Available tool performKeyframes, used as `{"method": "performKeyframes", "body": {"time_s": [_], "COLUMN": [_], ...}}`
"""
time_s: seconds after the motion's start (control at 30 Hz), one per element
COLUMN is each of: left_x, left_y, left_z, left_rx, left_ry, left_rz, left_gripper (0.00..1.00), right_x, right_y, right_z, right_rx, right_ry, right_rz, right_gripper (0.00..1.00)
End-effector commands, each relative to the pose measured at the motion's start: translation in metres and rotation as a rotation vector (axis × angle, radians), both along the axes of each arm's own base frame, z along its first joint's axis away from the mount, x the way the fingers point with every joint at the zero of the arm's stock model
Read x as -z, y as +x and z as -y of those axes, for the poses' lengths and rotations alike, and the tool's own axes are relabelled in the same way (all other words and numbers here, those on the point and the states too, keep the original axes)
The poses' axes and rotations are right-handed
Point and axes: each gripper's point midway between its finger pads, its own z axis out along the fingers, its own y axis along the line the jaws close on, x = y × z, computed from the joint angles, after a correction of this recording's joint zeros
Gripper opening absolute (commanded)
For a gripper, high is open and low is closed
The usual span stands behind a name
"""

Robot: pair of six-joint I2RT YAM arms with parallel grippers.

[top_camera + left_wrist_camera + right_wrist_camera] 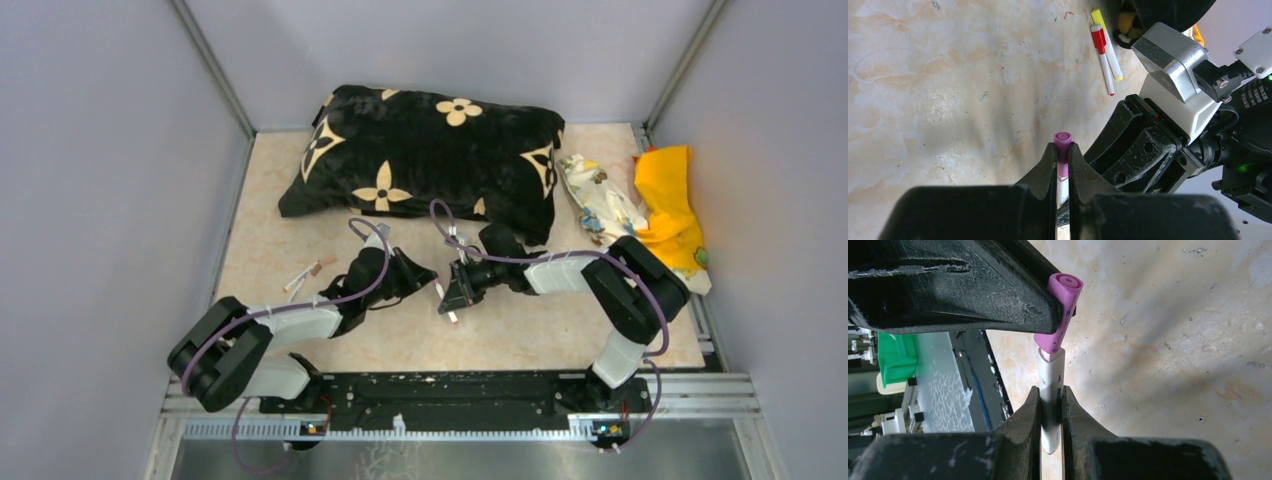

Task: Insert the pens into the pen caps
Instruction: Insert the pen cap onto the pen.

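My left gripper [1063,150] is shut on a pink pen cap [1062,140], whose round end pokes out past the fingertips. My right gripper [1050,396] is shut on the white barrel of a pen [1052,380]. The pink cap [1063,310] sits over this pen's upper end, slightly tilted against the barrel. Both grippers meet at the table's middle, left gripper [425,282] facing right gripper [452,292]. Two more pens lie side by side on the table, one with a yellow cap [1100,22], one with a red cap [1099,41]; they also show left of the arms as the pair of pens [303,276].
A large black cushion [430,160] with cream flowers fills the back of the table. A patterned cloth [600,200] and a yellow cloth [670,205] lie at the back right. Grey walls enclose the table on three sides.
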Motion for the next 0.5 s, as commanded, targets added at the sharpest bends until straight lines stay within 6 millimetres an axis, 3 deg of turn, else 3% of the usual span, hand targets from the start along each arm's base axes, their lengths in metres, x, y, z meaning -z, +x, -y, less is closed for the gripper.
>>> {"method": "performKeyframes", "body": {"time_s": [0.0,0.23,0.47], "left_x": [0.009,0.003,0.003], "left_y": [-0.008,-0.006,-0.008], "left_z": [0.001,-0.001,0.003], "left_rx": [0.014,0.001,-0.008], "left_ry": [0.004,0.000,0.006], "left_rz": [-0.029,-0.013,0.008], "left_gripper": [0.00,0.00,0.00], "right_x": [-0.039,-0.038,-0.051], "right_y": [0.016,0.019,0.015], "right_z": [-0.016,-0.016,-0.019], "right_rx": [-0.019,-0.001,-0.003], "right_ry": [0.104,0.094,0.149], "right_rz": [0.120,0.128,0.090], "right_gripper": [0.00,0.00,0.00]}}
